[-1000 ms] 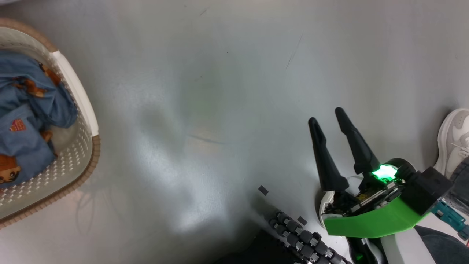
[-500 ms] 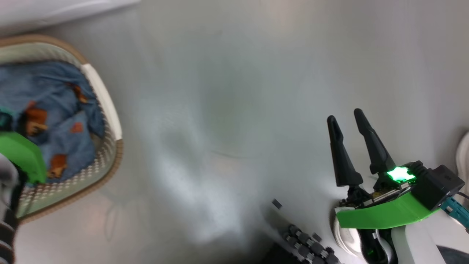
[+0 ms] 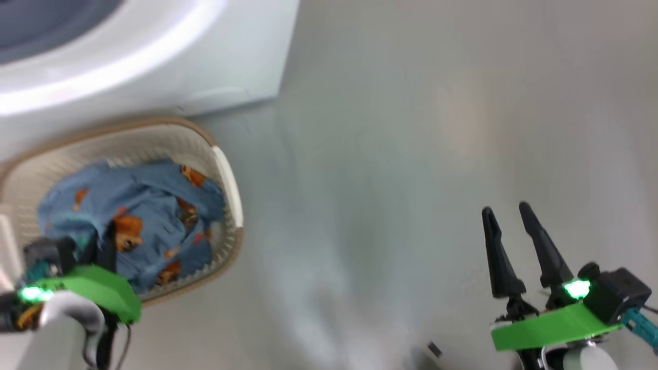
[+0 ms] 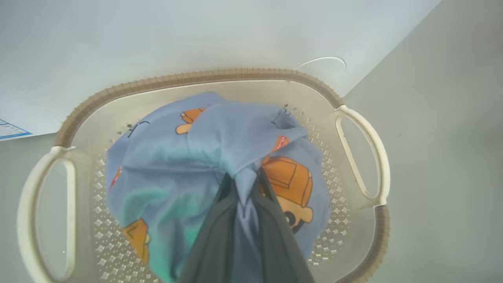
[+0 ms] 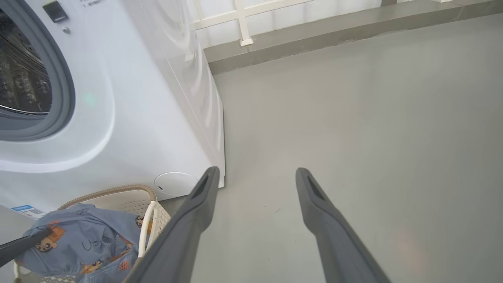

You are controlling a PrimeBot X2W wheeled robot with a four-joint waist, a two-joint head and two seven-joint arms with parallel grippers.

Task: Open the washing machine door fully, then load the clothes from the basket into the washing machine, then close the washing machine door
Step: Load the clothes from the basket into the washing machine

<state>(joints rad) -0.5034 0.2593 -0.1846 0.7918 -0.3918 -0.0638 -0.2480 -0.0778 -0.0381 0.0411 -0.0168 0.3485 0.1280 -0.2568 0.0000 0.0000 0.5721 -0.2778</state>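
Premises: a laundry area, domestic in character. Evidence: 1 white front-loading washing machine (image 5: 129, 98) stands directly on a smooth grey floor (image 5: 353, 118), its steel drum (image 5: 19, 78) visible inside a grey gasket (image 5: 67, 86). A perforated basket (image 4: 196, 76) of printed blue clothes (image 4: 165, 165) sits on the floor at the machine's foot. Behind, a grey kerb (image 5: 314, 35) carries a white railing (image 5: 243, 21).
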